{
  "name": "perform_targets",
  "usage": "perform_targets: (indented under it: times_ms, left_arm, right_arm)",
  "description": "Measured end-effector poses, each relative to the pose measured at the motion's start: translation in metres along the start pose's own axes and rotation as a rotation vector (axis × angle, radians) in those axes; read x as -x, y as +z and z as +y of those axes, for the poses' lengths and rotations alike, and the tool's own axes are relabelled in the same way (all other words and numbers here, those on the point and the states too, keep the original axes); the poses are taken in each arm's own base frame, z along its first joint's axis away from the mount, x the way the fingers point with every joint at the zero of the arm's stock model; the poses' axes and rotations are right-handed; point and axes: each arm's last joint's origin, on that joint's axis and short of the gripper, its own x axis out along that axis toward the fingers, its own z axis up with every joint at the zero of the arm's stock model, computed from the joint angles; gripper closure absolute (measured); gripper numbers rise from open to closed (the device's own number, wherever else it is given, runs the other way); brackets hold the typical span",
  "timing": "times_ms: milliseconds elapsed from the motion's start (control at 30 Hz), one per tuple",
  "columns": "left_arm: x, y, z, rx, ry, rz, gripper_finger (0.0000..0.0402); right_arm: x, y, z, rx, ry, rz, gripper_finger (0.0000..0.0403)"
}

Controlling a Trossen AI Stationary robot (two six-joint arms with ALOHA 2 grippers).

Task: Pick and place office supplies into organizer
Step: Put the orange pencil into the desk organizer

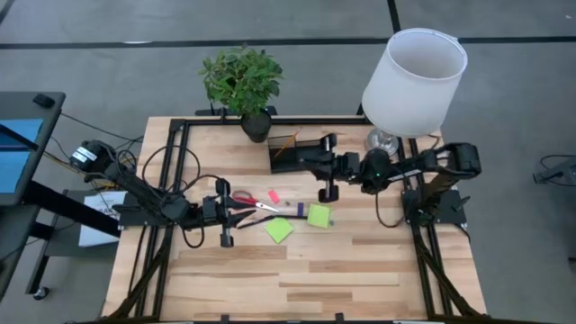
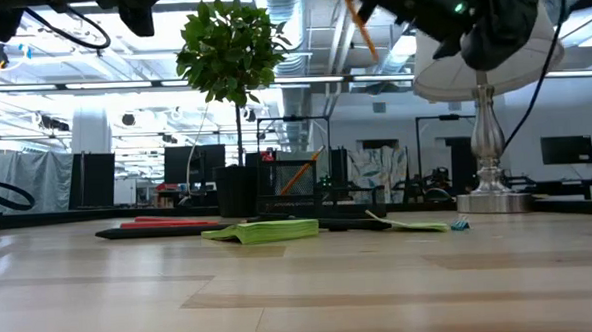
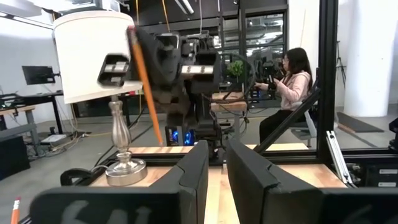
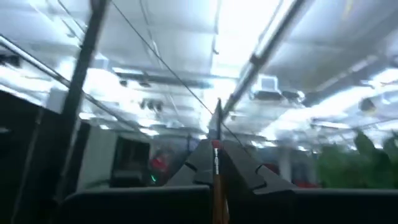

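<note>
Two dark jointed arms, black cables looping along the left arm (image 1: 135, 189), right arm (image 1: 423, 164) glossy black with small green lights, blocky black gripper fingers (image 3: 193, 177), squared edges

Light: bright, from ceiling fixtures (image 4: 261, 87)
Glare: ceiling washed out, right wrist view
Blur: right wrist view soft throughout
Shadows: faint on tabletop (image 1: 360, 261)

Right pincer (image 4: 214, 163) shut, left pincer (image 3: 214, 171) slightly parted.
</note>
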Motion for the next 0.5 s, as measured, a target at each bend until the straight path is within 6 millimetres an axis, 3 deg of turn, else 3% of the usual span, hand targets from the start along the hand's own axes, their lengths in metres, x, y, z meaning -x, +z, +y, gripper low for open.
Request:
perform_targets:
  times_ms: [233, 500]
  left_arm:
    - [0.0, 0.004, 0.001, -0.003, 0.014, -0.032, 0.035]
    - [0.0, 0.007, 0.002, -0.007, 0.027, -0.065, 0.035]
  right_arm:
    - [-0.022, -0.028, -0.012, 0.044, -0.079, 0.028, 0.0403]
    - [-0.05, -0.053, -0.04, 0.051, -0.138, -0.007, 0.0403]
